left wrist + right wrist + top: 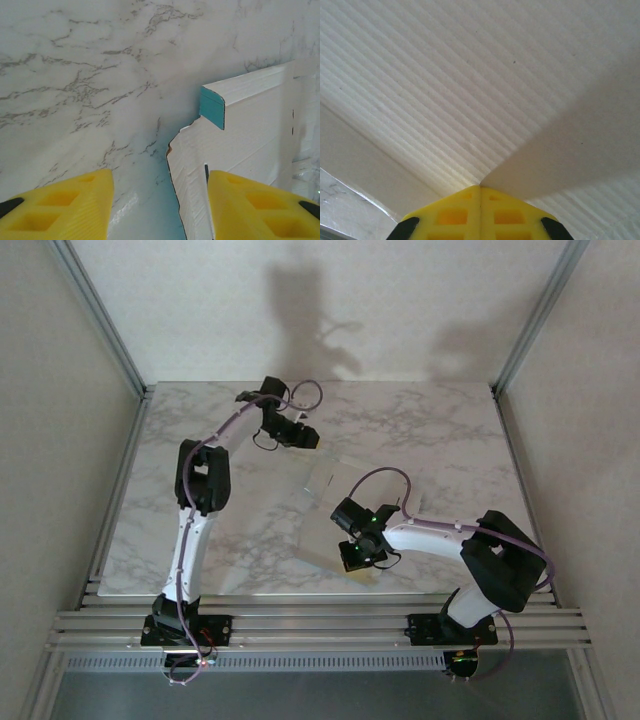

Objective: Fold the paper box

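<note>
left pincer (159,190) half-open astride paper box (250,145) edge | right pincer (480,189) clamped on box | table (75,80) open leftward

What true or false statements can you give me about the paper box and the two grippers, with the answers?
1. The right gripper has its fingers closed together. True.
2. The left gripper is clamped shut. False: its fingers stand apart.
3. The paper box lies with its pale face upward. True.
4. The table is plain dark wood. False: it is white with a grey marble pattern.
5. A turquoise flap stands up at the box's edge. True.
</note>
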